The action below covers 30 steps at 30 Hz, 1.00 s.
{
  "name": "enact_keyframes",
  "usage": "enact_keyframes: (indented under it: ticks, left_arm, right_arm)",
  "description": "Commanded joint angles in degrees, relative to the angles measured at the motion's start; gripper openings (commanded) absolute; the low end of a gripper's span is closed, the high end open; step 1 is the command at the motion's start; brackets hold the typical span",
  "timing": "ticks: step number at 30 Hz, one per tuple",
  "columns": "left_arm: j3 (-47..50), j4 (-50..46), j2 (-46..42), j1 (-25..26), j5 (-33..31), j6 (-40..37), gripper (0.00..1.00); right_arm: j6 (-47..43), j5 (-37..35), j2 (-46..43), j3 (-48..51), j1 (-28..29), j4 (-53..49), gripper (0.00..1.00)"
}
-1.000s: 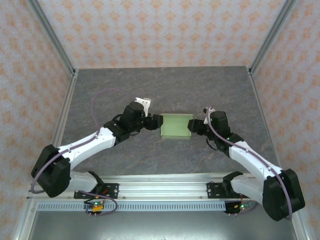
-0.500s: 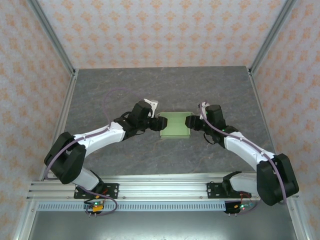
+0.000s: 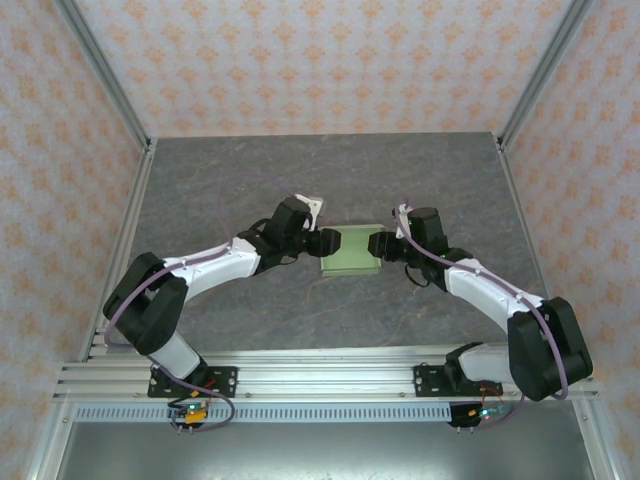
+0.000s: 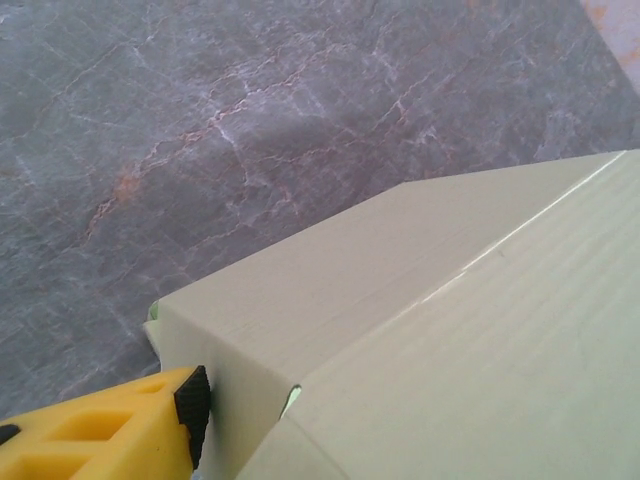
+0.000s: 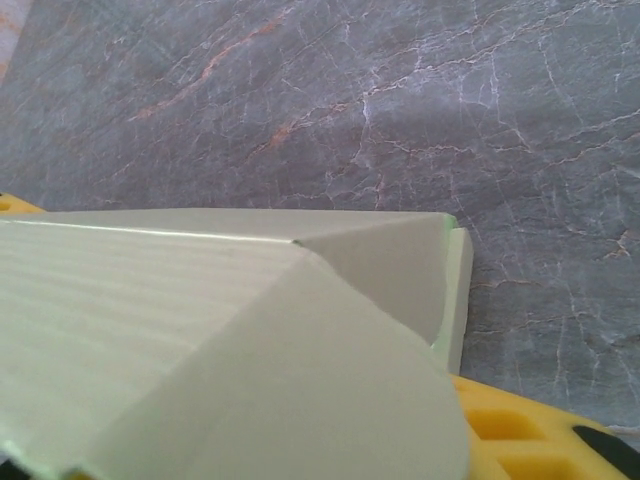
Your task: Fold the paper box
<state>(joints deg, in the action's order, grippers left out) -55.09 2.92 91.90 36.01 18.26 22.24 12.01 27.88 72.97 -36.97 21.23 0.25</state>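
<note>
The paper box (image 3: 351, 252) is a pale green, low squarish box lying on the grey table between my two arms. My left gripper (image 3: 327, 243) is at its left end. In the left wrist view the black pad of the yellow finger (image 4: 192, 408) presses against the box's side wall (image 4: 250, 350); the other finger is hidden behind the card. My right gripper (image 3: 379, 244) is at the box's right end. In the right wrist view a rounded flap (image 5: 330, 400) covers the jaws, with one yellow finger (image 5: 520, 440) just beside it, so its contact is hidden.
The grey marbled table (image 3: 330, 180) stretches open behind and in front of the box. Patterned walls and metal frame posts (image 3: 125, 140) close in the sides. The arms' base rail (image 3: 320, 375) runs along the near edge.
Both arms have reached further in toward the box, the left from the left and the right from the right, and their jaws have narrowed around its ends. The box has hardly moved.
</note>
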Motion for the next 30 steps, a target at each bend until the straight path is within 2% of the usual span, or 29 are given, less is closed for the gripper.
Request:
enact_keyframes:
  ticks: [1,16,30]
  left_arm:
    - [1.0,5.7,0.6,0.5,2.9,4.8,0.62]
    - [3.0,14.2,4.1,1.1,5.4,17.0,0.62]
    - [7.8,15.3,6.6,2.9,2.6,16.2,0.61]
  right_arm:
    - [1.0,1.9,0.2,-1.0,0.3,2.0,0.44]
    - [2.1,2.1,-1.5,2.5,0.3,2.6,0.43]
    - [2.0,-1.1,-4.9,7.9,0.2,1.9,0.42]
